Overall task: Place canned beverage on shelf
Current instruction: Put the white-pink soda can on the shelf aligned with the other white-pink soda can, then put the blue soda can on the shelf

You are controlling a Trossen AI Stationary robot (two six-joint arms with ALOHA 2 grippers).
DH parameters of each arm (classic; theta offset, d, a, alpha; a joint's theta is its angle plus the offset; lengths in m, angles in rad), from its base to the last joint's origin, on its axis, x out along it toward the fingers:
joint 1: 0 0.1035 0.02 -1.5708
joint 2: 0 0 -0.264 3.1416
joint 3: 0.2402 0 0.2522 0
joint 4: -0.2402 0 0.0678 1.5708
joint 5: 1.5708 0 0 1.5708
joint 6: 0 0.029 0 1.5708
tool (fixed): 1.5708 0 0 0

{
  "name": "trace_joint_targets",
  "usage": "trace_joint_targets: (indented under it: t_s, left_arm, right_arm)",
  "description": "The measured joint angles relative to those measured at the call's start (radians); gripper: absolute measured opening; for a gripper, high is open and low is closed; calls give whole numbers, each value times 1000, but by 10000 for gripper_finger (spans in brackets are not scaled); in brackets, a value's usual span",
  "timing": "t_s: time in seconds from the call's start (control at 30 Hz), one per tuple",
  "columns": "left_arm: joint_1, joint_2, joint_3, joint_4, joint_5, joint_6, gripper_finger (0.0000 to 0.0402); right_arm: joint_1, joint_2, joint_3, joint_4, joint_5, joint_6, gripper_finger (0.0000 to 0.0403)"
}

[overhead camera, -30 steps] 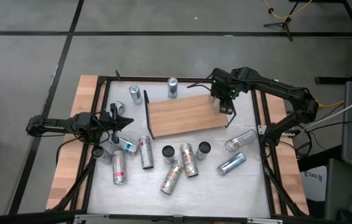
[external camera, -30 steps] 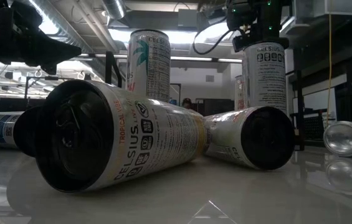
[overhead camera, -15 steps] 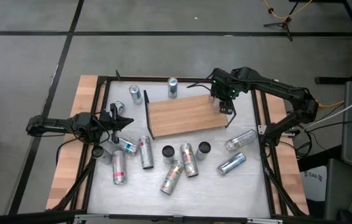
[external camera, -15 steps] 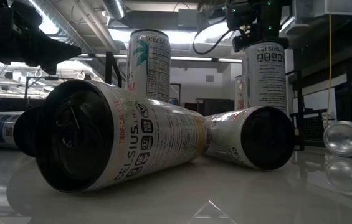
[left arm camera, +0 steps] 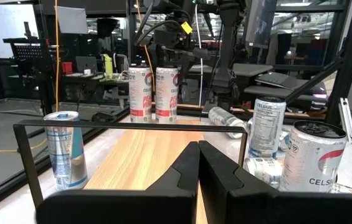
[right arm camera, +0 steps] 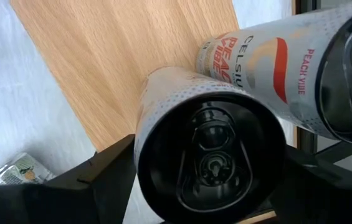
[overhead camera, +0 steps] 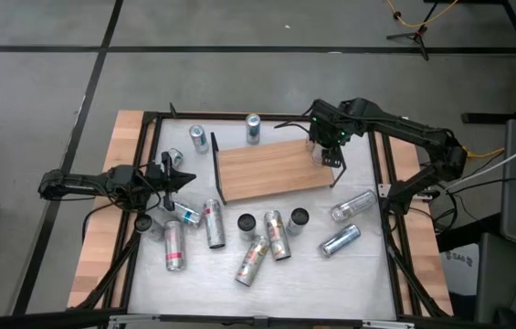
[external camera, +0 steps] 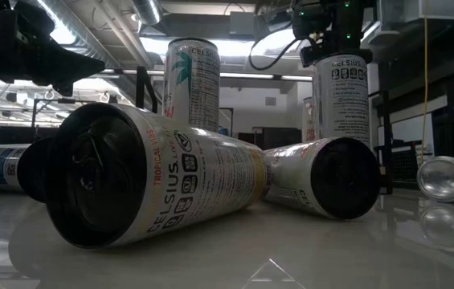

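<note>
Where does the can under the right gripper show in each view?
High: hidden under the right gripper, at the shelf's right end.
Low: can upright, upper right, below the gripper.
Left wrist: one of two upright cans at the shelf's far end; which one, unclear.
Right wrist: can top, centre.
Shared landmark: the shelf.

Right gripper (overhead camera: 324,153) hid cans beneath it in high view; can count there unreadable. In right wrist view, second can (right arm camera: 300,68) cut off by picture edge; fingers (right arm camera: 88,180) partly behind nearer can (right arm camera: 210,149), pad contact not discernible. Low view: lying can (external camera: 130,172) blocked most of worktop behind; shelf not discernible there. Labels on cans in high view too small to read.
</note>
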Motion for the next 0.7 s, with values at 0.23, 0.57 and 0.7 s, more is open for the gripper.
trace_joint_targets:
  t_s: [0.23, 0.57, 0.7]
  left_arm:
    - [0, 0, 0, 139, -3, 0, 2]
    - [0, 0, 11, 367, -49, 0, 4]
    - [0, 26, 66, 369, -112, 0, 33]
  right_arm:
    - [0, -47, 12, -19, 7, 1, 303]
    - [1, -160, 82, -67, -23, 63, 303]
    - [2, -205, 82, -70, -81, 90, 303]
